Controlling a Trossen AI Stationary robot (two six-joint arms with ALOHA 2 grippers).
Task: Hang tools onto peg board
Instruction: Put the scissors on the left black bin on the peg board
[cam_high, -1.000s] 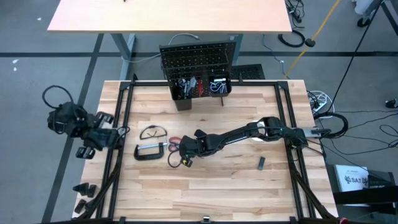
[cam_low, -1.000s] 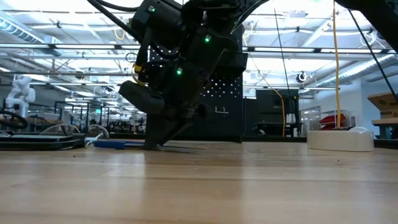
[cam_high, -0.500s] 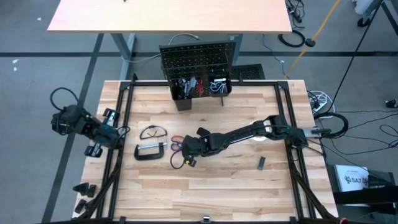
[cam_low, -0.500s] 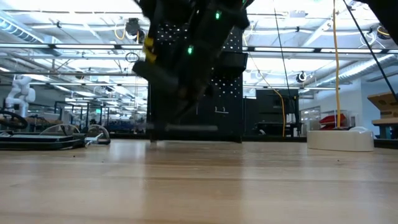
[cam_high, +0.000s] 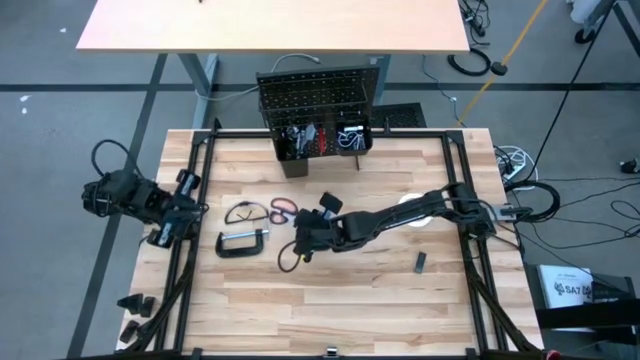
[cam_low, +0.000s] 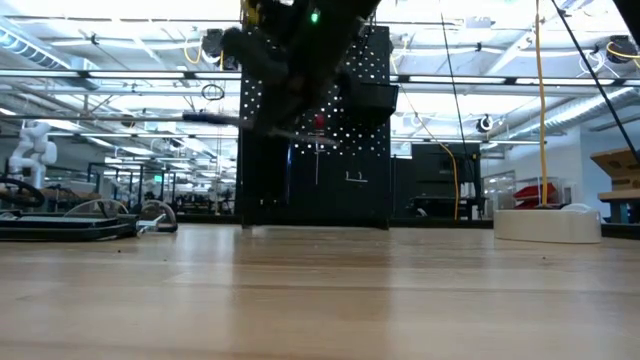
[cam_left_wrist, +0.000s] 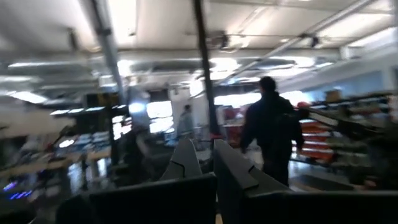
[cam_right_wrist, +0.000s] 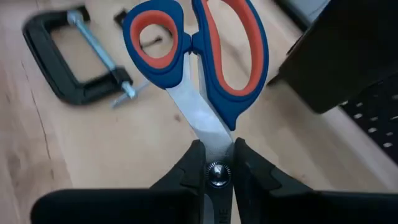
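- We note the left gripper (cam_high: 170, 232) over the left edge of the surface (cam_high: 330, 310), at the frame rail, clenched on nothing; its own wrist view shows the two fingers (cam_left_wrist: 186, 163) pressed together and pointing out into the room, where a person (cam_left_wrist: 272, 134) stands in silhouette.
- Safety glasses (cam_high: 243, 213) lie flat on the surface left of centre, and just in front of them lies the black C-clamp (cam_high: 243, 244), its silver screw visible in the right wrist view (cam_right_wrist: 102, 59).
- The right arm reaches from the right edge across the middle of the surface; the right gripper (cam_high: 300, 240) sits near centre, just right of the C-clamp.
- The right gripper grasps the scissors (cam_right_wrist: 205, 56) at the pivot, blades pinched between the fingertips (cam_right_wrist: 193, 165). The handles are blue with orange-red lining and project away from the gripper.
- In the high view the scissor handles (cam_high: 283, 208) show just right of the safety glasses; in the low view the gripper (cam_low: 290, 90) and scissors hang clear of the surface.
- The peg board (cam_high: 315, 100) stands upright at the middle of the far edge; the bins at its foot hold several tools (cam_high: 305, 140).
- A white tape roll (cam_low: 547, 222) rests toward the right side.
- A small dark piece (cam_high: 421, 262) lies toward the right, in front of the right arm.
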